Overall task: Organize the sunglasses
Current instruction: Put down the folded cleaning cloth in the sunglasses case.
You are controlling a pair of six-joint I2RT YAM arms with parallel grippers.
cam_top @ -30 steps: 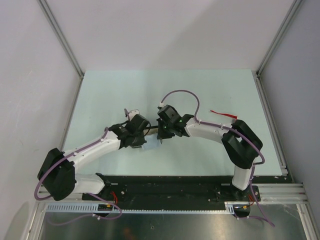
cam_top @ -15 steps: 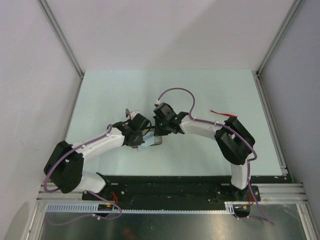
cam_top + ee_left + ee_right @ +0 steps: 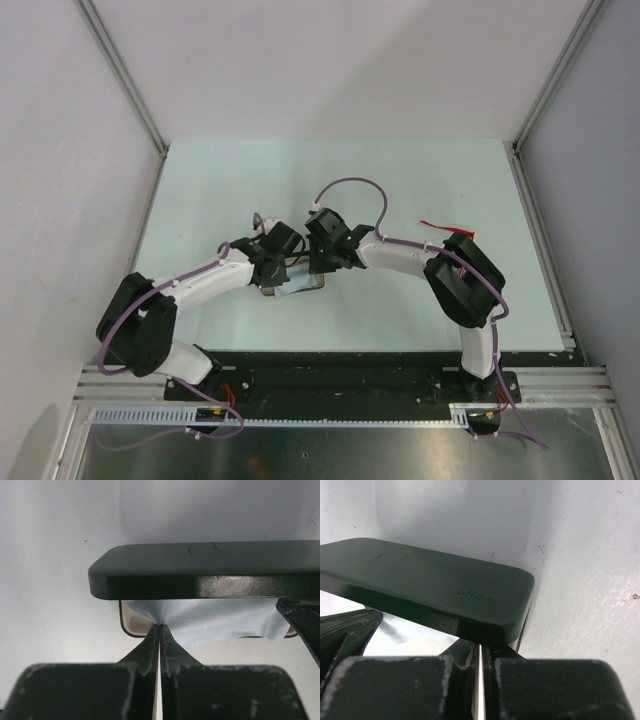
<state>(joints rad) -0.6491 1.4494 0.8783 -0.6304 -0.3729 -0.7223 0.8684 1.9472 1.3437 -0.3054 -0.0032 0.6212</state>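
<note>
The red sunglasses [image 3: 438, 224] lie on the table at the right, partly behind my right forearm. At the table's middle the black case [image 3: 300, 284] stands open, its lid [image 3: 200, 572] raised over the beige inside [image 3: 131, 623]. My left gripper [image 3: 159, 626] is shut on a fold of the grey-blue cloth [image 3: 220, 620], which lies inside the case under the lid. My right gripper [image 3: 480, 649] is shut, its tips tucked under the lid's [image 3: 430, 585] front corner. In the top view, the left gripper [image 3: 284, 274] and the right gripper [image 3: 317, 272] meet at the case.
The pale green table [image 3: 220, 190] is walled by white panels, with metal rails along its edges. A black mounting bar [image 3: 340, 372] runs along the near edge. My right arm's elbow [image 3: 465, 285] rises just near the sunglasses.
Both wrists have shifted a little over the case. The left arm's elbow has swung inward. The pale cloth that showed at the case's near side shows less.
</note>
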